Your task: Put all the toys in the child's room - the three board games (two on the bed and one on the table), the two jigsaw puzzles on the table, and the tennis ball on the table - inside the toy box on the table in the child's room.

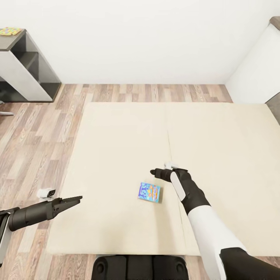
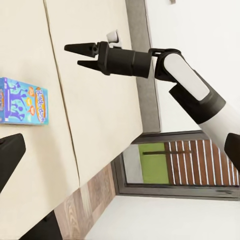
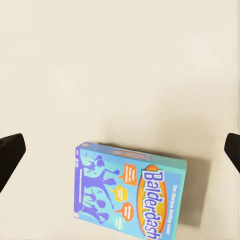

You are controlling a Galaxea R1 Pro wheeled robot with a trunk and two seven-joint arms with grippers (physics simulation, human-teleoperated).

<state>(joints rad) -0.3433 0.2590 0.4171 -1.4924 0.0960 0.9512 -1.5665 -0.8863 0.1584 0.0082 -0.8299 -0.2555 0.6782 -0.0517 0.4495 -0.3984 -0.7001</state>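
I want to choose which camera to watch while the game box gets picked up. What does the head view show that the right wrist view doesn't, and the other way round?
Head view alone: the left gripper over the bed's edge, the right gripper beside the box, the wood floor, the desk with a puzzle.
Right wrist view alone: the box's title, Balderdash, readable.
Both: the blue game box lying flat on the beige bed.

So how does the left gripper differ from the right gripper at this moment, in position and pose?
The left gripper hangs over the bed's left edge; the right gripper hangs over the mattress. The board game lies close below the right gripper, but farther from the left gripper. The left gripper points toward the bed, the right gripper toward the left one. Both are open and hold nothing.
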